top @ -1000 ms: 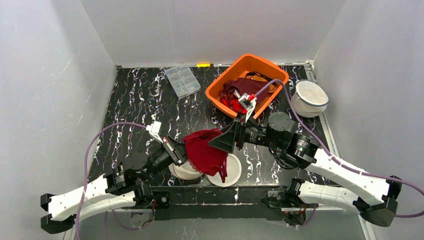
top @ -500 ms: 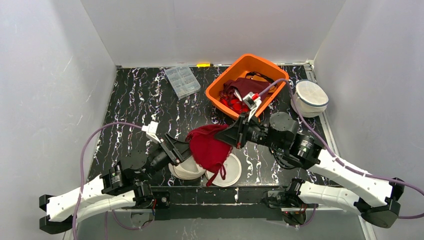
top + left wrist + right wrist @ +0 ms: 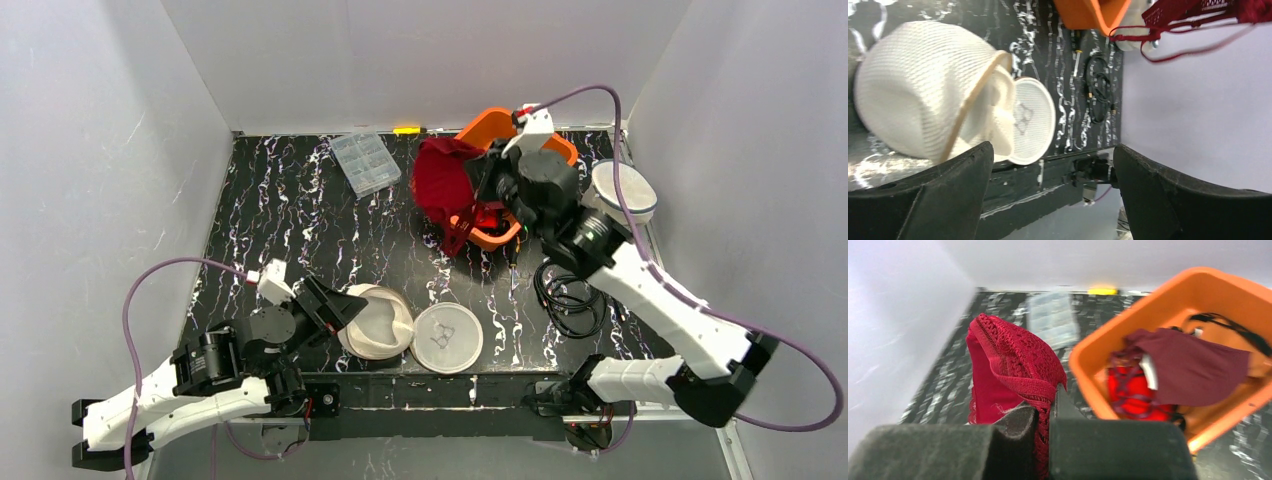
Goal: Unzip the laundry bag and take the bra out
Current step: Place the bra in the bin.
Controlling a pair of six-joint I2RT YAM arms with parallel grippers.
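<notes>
Bra (image 3: 440, 180) was hauled from the laundry bag (image 3: 375, 325) over to the orange bin (image 3: 520, 125), pinched in the right claw (image 3: 1045, 412), left claw (image 3: 340, 305) spread, removal basically done.

The setting looks like a robotics lab test booth. Plain white panel walls (image 3: 100, 150) box in a black, white-veined marble-pattern tabletop (image 3: 290, 200). Two white-and-black robot arms (image 3: 660, 310) are bolted along its near edge, and purple cables (image 3: 185, 261) trail from them.
</notes>
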